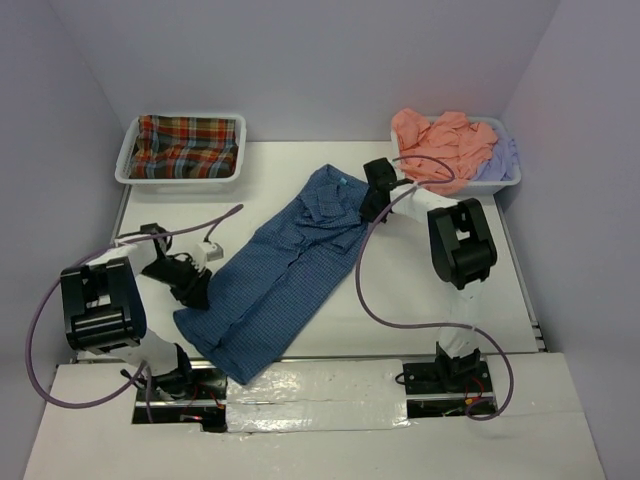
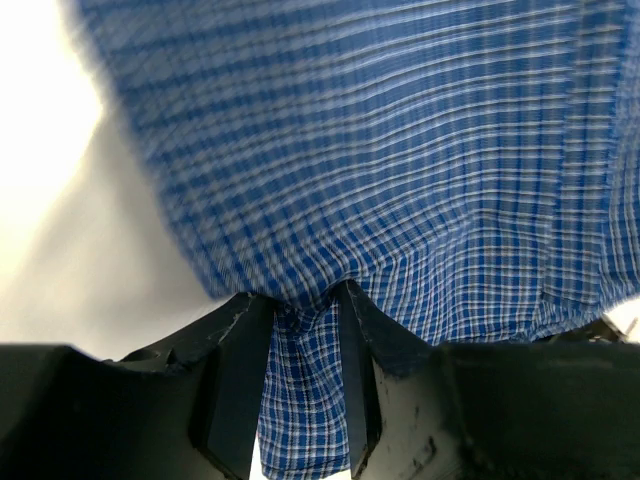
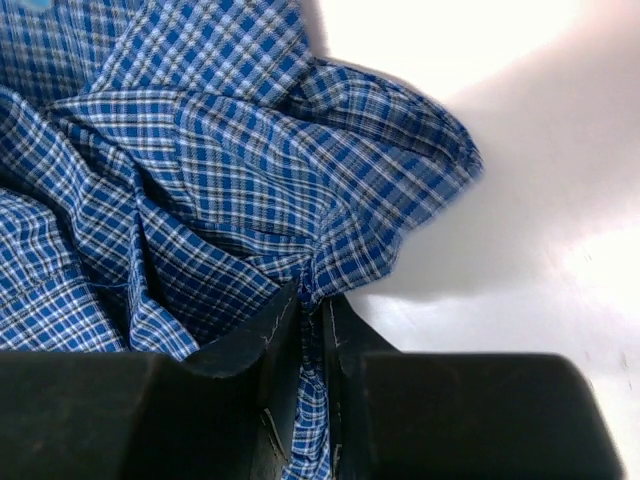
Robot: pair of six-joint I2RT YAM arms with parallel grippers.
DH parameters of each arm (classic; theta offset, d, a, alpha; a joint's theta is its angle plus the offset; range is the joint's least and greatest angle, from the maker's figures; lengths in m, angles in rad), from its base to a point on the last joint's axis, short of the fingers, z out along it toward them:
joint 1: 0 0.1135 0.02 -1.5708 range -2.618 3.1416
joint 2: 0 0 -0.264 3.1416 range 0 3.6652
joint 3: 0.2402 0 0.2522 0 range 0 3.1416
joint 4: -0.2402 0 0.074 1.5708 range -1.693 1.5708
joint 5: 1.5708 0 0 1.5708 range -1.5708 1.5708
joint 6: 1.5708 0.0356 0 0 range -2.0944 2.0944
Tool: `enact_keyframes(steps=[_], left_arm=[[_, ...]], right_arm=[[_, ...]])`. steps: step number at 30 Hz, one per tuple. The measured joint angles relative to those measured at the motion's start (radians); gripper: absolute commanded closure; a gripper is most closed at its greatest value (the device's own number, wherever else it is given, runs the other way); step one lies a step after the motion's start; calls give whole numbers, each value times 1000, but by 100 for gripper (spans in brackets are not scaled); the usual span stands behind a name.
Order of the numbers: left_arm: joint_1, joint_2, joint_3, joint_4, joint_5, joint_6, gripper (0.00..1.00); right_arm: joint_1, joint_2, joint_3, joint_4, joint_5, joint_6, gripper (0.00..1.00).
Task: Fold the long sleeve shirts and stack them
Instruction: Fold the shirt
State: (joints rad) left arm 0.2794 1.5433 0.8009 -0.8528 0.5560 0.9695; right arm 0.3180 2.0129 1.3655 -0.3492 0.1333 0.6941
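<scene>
At the blue shirt point(image 1: 290, 262), my left fingers point(image 2: 234, 385) are part open at its hem, my right fingers point(image 3: 250, 345) clamped on its shoulder, to spread it flat.

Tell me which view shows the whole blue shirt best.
Top external: it shows the blue shirt whole, spread diagonally on the table. Left wrist shows only a flat patch of it between the left fingers; right wrist shows only bunched folds pinched in the right fingers.
</scene>
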Motion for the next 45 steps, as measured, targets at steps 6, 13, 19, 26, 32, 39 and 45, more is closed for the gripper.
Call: enact_keyframes(steps=[6,13,19,26,32,39,45], left_arm=[[-178,-35,-38,4,13,-3,54],[-435,-148,-109,37,-14,-11,51],[-664,-186,-125,119,-42,-92,47],[-752,-278,-128,147,-87,-188,30],[-754,-338,-14,97,-114,-244,9],[-766,-487,143,29,-186,-265,8],[-785,-716,83,14,-364,8,15]], right_arm=[[3,187,325,-103,-3,-90,81],[-3,449,800,-189,-43,-207,70],[-23,479,859,-168,-84,-255,43],[-52,443,816,-167,-105,-319,29],[-9,282,670,-180,-68,-373,28],[62,-135,255,-135,-45,-314,24],[207,-518,-230,-64,-55,-209,20]])
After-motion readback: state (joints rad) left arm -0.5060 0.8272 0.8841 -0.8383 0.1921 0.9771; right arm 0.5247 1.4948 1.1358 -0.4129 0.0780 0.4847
